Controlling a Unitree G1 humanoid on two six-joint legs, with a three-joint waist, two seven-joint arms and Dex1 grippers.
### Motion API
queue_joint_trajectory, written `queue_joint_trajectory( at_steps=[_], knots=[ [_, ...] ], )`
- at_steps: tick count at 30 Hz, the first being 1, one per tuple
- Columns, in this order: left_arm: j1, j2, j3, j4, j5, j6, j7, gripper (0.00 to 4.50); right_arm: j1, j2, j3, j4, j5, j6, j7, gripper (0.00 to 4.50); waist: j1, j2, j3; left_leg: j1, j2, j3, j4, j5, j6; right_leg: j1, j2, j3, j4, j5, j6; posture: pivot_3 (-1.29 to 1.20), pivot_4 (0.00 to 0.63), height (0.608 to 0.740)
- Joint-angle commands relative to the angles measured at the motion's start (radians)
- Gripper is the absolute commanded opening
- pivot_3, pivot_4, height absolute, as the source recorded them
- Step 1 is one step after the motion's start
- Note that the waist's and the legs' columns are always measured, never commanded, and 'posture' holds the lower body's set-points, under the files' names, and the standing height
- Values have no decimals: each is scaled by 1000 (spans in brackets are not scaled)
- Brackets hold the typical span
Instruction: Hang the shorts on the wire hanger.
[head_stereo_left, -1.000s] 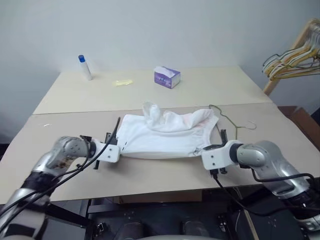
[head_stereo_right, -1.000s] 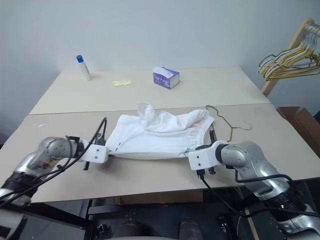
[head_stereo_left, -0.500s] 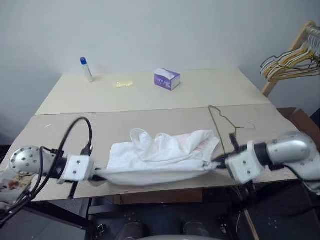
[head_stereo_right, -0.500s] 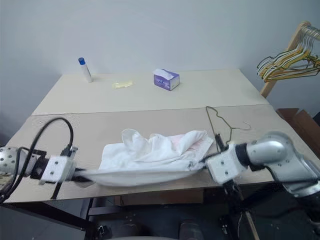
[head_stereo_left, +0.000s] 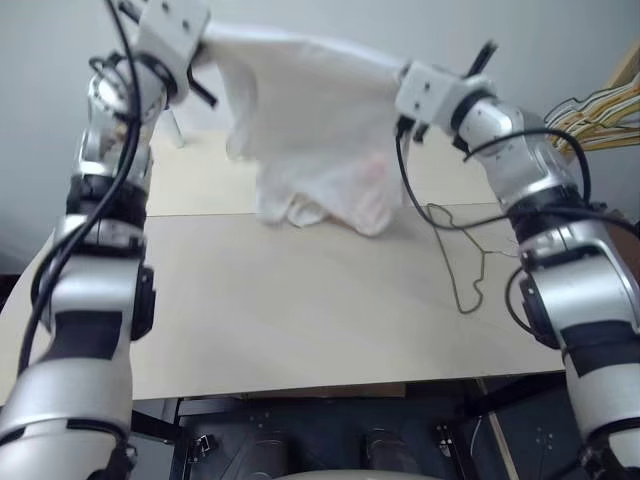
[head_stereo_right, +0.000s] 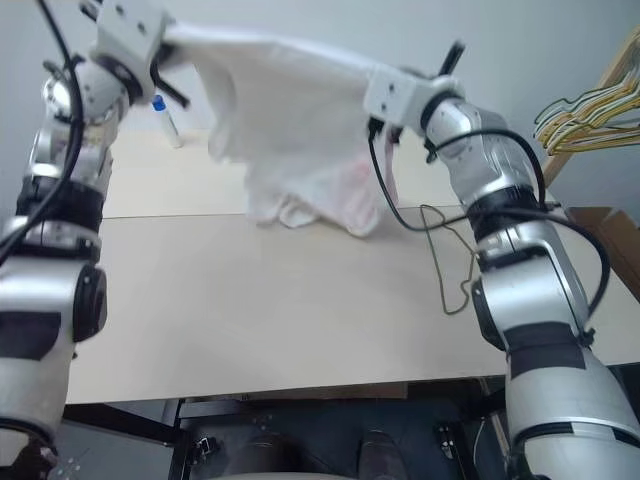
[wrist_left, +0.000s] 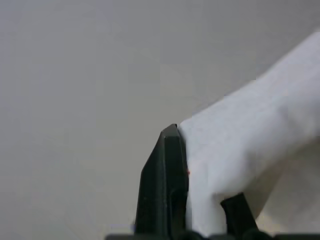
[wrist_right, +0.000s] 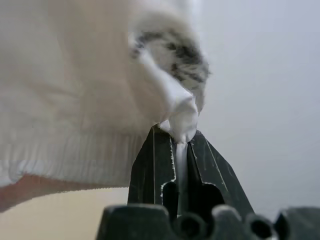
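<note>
The white shorts (head_stereo_left: 310, 120) hang spread in the air above the table's far half, stretched between both raised arms, with their lower folds low over the table. My left gripper (wrist_left: 181, 137) is shut on their upper left corner. At the upper right corner my right gripper (wrist_right: 177, 135) is shut on the gathered edge. The wire hanger (head_stereo_left: 462, 252) lies flat on the table (head_stereo_left: 300, 320) to the right, below my right arm and apart from the cloth.
A bunch of yellowish and dark hangers (head_stereo_left: 600, 100) hangs on a wooden rack at the far right. A white bottle with a blue cap (head_stereo_right: 160, 112) stands at the table's back left, behind my left arm.
Both arms have swung up and forward from the table's near edge, lifting the shorts off the table into the air. The wire hanger has stayed where it lay.
</note>
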Motion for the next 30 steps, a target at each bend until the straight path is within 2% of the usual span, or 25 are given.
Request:
queue_joint_trajectory(
  at_steps=[1, 5, 7, 9, 10, 15, 19, 20, 23, 27, 30],
  knots=[
    [-72, 26, 29, 43, 39, -191, 153, 62, -46, -44, -71, 64, 9, -145, -241, 0, 0, 0, 0, -1, 0, 0, -1, 0, 0, -2, 0, -1, 0, 0, 0, 66, 0, 740],
    [12, 47, 10, -7, 21, -360, -9, 62, 20, -85, -64, 96, 25, -290, -152, 0, -5, 0, 0, -1, -1, 2, -10, 0, 0, 3, -1, -5, -16, 0, 1, 54, 0, 740],
    [105, 62, 10, -80, -36, -425, -165, 62, 91, -111, -52, 88, 36, -383, -57, 0, -10, 0, 0, 3, -2, 3, -9, 0, 0, 9, -1, -5, -18, -1, 1, 52, 0, 740],
    [215, 89, 6, -182, -91, -492, -306, 62, 169, -149, -11, 57, -1, -477, -12, 0, -20, 1, 0, 12, -1, 2, -8, 0, 1, 23, 0, -6, -24, -1, 3, 51, 0, 740],
    [263, 100, 10, -235, -126, -494, -372, 62, 204, -158, -7, 43, 4, -510, 24, 0, -26, 1, 0, 11, -1, 3, -7, 1, 2, 23, -1, -6, -23, -1, 3, 52, 0, 740],
    [634, 228, 6, -650, -349, -316, -741, 62, 408, -201, 32, -44, 21, -669, 189, 0, -69, 1, 0, 11, 2, 2, 2, 0, 5, 20, 0, 0, -13, 1, 4, 59, 0, 740],
    [865, 322, 23, -891, -426, -163, -881, 62, 507, -220, 45, -101, 11, -718, 262, 0, -87, 1, 0, 15, 4, -1, 6, -3, 11, 23, 1, 4, -8, 2, 2, 59, 0, 740],
    [910, 341, 28, -933, -434, -144, -908, 62, 525, -223, 46, -113, 6, -727, 273, 0, -88, 1, 0, 17, 4, -1, 6, -6, 17, 23, 1, 5, -8, 3, 2, 62, 0, 740],
    [1071, 399, 41, -1045, -444, -84, -965, 62, 590, -235, 55, -160, -29, -748, 284, 0, -80, 1, 0, 25, 4, 0, 6, -6, 17, 27, 2, 7, -6, 4, 0, 63, 0, 740],
    [1229, 476, 55, -1134, -432, -43, -1046, 62, 668, -265, 65, -206, -109, -754, 259, 0, -70, 1, 0, 42, 6, 0, 4, -5, 18, 43, 3, 7, -6, 3, -2, 63, 0, 740],
    [1325, 526, 56, -1195, -438, -25, -1106, 62, 729, -297, 73, -243, -150, -767, 250, 0, -60, 1, 0, 43, 6, 1, 4, -6, 19, 44, 2, 7, -7, 2, -2, 62, 0, 740]
  ],
)
